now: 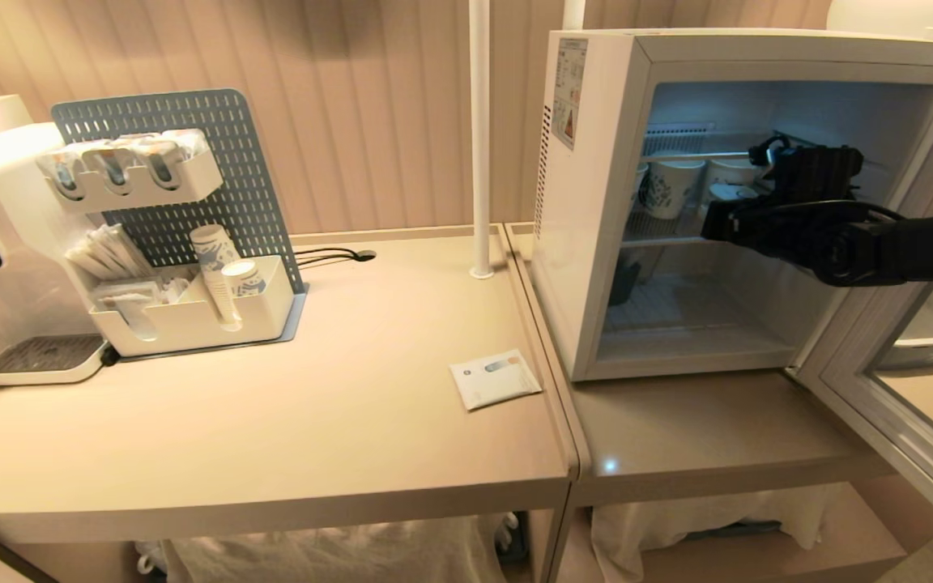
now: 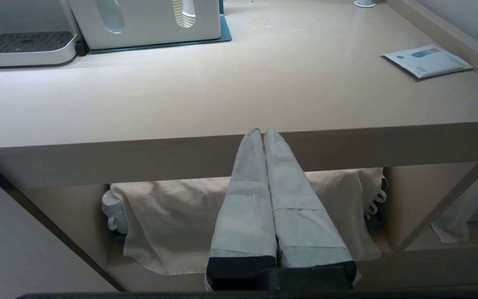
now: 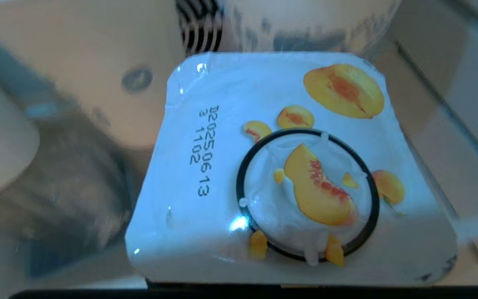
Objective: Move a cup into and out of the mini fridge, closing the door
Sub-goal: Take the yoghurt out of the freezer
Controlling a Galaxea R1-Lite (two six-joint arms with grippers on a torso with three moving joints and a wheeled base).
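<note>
Reaching into the mini fridge, the right arm extends from the right side of the head view over the upper wire shelf. The fridge stands on the right-hand counter with its door swung fully open toward the robot's right, glass pane facing the camera.

Left-hand counter: pegboard organiser with paper cups and sachets, a white machine with drip tray at far left, one flat sachet lying near the counter's right edge.

Upper shelf of the fridge: two tall paper cups at the back, and in front of them the right gripper, directly over a small white cup.

Right wrist view: the cup fills the frame, sealed lid up, peach print and a stamped date code legible; it sits on the shelf wires. The cup is clamped in the gripper.

Left gripper: clenched empty, parked below the front edge of the left counter, idle.

Progress, as judged: door open, cup inside the fridge. Remaining: bring the cup out, set it down, shut the door.
</note>
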